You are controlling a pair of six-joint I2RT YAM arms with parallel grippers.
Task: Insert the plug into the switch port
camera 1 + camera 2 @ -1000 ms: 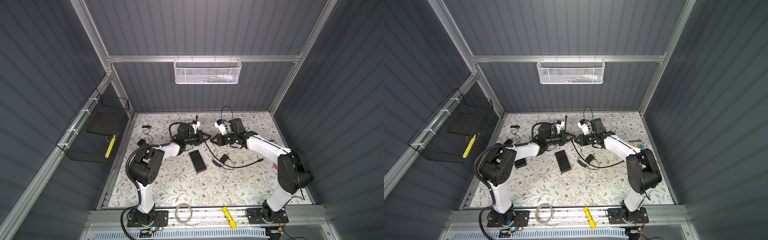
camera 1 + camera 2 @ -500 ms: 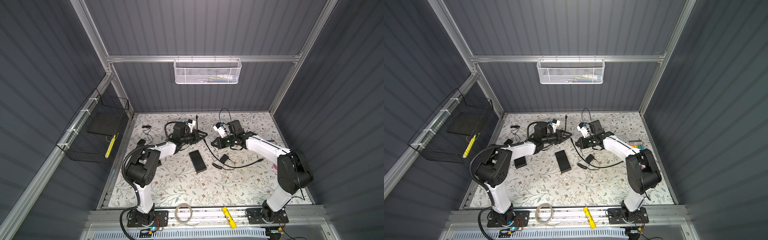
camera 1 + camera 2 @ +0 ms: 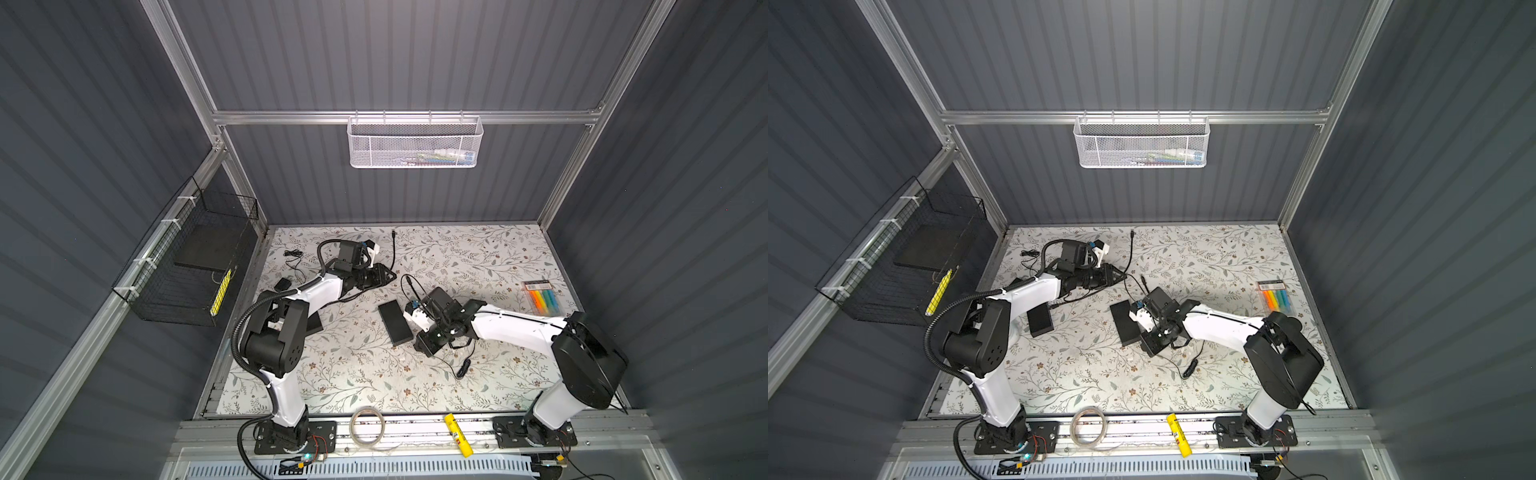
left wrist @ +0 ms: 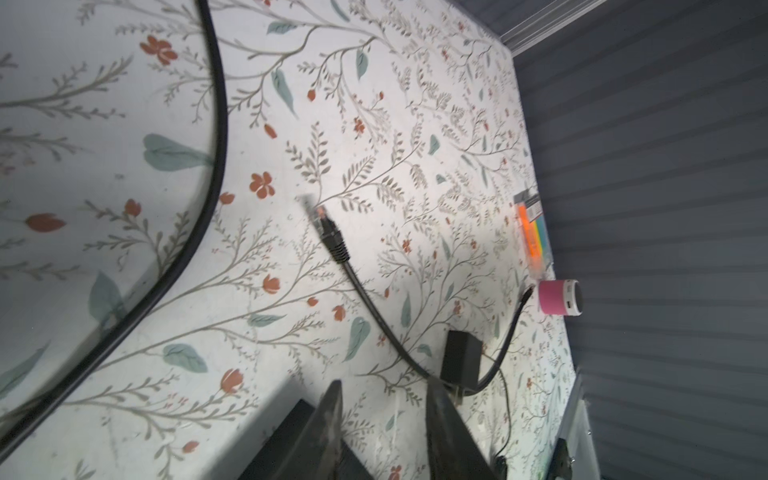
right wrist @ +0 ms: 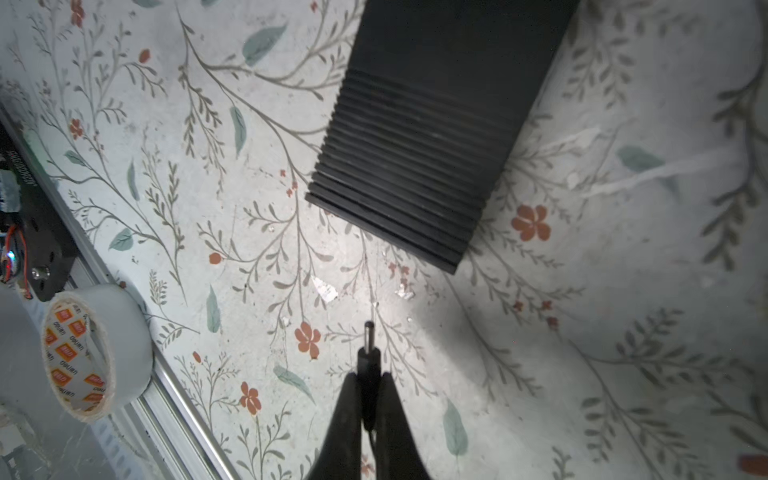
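The plug [image 5: 368, 351], a single slim black barrel ending in a bare metal pin, stuck out from the tightly closed fingers of the right hand [image 5: 368, 380], which pinched it by its sleeve over the counter [image 5: 582, 332]. One switch [image 5: 428, 137], a flat black rectangular box, lay ahead of the pin. It was smooth over its far part and finely ribbed toward its near short end. A strip of bare counter separated the two, and no port could be made out on the end facing the plug.

In both top views the switch [image 3: 394, 326] [image 3: 1123, 324] sat near the middle of the floral-printed counter, just beside the right hand and well apart from every wall. Open surface lay between it and the aluminium rail at the front edge. One roll of pale tape [image 5: 95, 349] rested on that rail.

The left hand [image 4: 386, 415] stood part open, with nothing between its two dark tapered fingers. It was farther back on the counter, apart from the switch. One network cable [image 4: 332, 241] with a clear-tipped connector lay ahead of it, and one thicker black cable [image 4: 208, 174] curved beside it. One small black adapter [image 4: 461, 361] lay near the network cable. Near the right wall lay one pack of coloured markers [image 3: 542, 301] and one pink cylinder [image 4: 559, 297]. A second black box [image 3: 1040, 320] sat beside the left arm.
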